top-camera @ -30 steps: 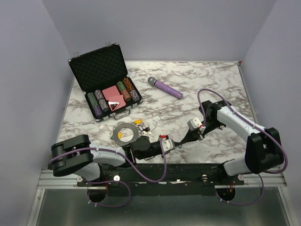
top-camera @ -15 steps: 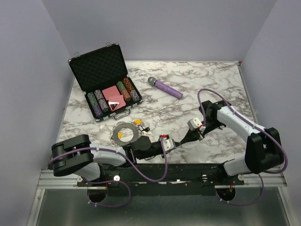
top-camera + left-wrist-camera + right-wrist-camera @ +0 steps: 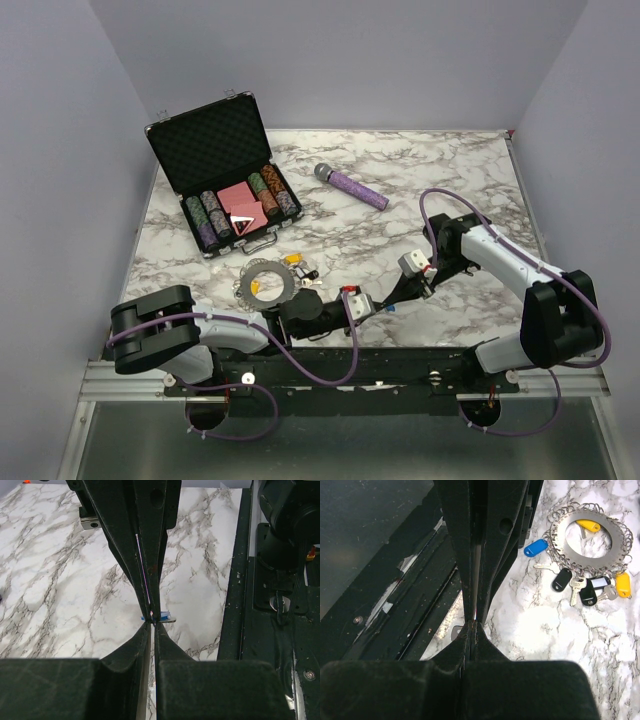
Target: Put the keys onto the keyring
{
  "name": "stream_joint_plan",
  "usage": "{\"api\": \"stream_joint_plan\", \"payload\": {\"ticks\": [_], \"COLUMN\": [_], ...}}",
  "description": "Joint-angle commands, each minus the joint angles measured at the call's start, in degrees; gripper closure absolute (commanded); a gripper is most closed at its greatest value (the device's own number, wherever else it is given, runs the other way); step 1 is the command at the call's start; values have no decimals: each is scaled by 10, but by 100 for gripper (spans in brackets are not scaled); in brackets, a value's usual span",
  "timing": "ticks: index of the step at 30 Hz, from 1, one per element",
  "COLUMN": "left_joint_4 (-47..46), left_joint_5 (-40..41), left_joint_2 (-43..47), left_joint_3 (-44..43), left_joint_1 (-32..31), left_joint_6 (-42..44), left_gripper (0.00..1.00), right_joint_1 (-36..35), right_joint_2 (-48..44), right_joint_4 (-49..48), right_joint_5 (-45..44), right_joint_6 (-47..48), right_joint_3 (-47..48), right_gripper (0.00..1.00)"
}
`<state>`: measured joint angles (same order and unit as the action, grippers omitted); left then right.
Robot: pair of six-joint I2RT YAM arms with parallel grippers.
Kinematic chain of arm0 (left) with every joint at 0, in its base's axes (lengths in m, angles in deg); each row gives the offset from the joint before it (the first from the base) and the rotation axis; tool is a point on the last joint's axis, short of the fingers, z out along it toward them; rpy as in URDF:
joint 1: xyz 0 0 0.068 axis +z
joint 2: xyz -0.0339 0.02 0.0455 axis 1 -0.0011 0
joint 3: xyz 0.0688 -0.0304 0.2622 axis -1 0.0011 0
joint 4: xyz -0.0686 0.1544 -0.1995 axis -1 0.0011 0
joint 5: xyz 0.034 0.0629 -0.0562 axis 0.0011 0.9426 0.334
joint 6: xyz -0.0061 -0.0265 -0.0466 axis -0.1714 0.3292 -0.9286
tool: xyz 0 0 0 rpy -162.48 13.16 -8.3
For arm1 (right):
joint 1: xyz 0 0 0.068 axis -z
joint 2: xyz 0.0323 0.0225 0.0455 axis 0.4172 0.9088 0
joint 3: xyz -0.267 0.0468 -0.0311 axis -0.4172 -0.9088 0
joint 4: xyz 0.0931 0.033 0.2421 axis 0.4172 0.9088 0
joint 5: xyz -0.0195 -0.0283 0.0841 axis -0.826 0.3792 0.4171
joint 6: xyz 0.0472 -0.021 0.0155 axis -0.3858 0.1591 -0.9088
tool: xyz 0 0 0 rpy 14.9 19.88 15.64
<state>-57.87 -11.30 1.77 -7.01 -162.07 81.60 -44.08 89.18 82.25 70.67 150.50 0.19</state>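
Observation:
The keyring (image 3: 243, 283) lies on the marble near the left arm, with keys (image 3: 301, 270) clustered at its right edge. In the right wrist view the keyring (image 3: 615, 542) carries yellow (image 3: 623, 585), black (image 3: 562, 579) and blue (image 3: 536, 547) capped keys around it. My left gripper (image 3: 379, 303) and right gripper (image 3: 388, 299) meet tip to tip at the table's near edge. A separate blue-capped key (image 3: 163, 616) sits level at that meeting point. My left gripper (image 3: 151, 624) is shut on it. My right gripper (image 3: 472, 623) is shut; whether it also pinches the key is hidden.
An open black case (image 3: 225, 185) of poker chips stands at the back left. A purple microphone (image 3: 352, 187) lies at the back middle. The black base rail (image 3: 280, 580) runs along the near table edge right beside the grippers.
A bit of the blue key now shows beside the fingertips in the top view. Both arms have barely moved.

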Motion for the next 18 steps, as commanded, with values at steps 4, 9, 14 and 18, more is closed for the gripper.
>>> {"api": "stream_joint_plan", "payload": {"ticks": [4,9,14,18], "left_joint_4": [-11,-16,-19,-19], "left_joint_5": [33,36,40,46], "left_joint_2": [-3,-2,1,1], "left_joint_3": [-19,-17,-18,-18], "left_joint_1": [-5,-5,-6,-7], "left_joint_6": [-12,-11,-10,-9], "left_gripper": [77,73,75,79], "right_joint_1": [-4,-4,-5,-4], "right_joint_2": [6,6,6,6], "right_joint_4": [45,45,45,45], "right_joint_5": [39,39,39,39], "right_joint_6": [31,32,31,32], "right_joint_3": [-6,-7,-7,-7], "right_gripper": [99,99,99,99]}}
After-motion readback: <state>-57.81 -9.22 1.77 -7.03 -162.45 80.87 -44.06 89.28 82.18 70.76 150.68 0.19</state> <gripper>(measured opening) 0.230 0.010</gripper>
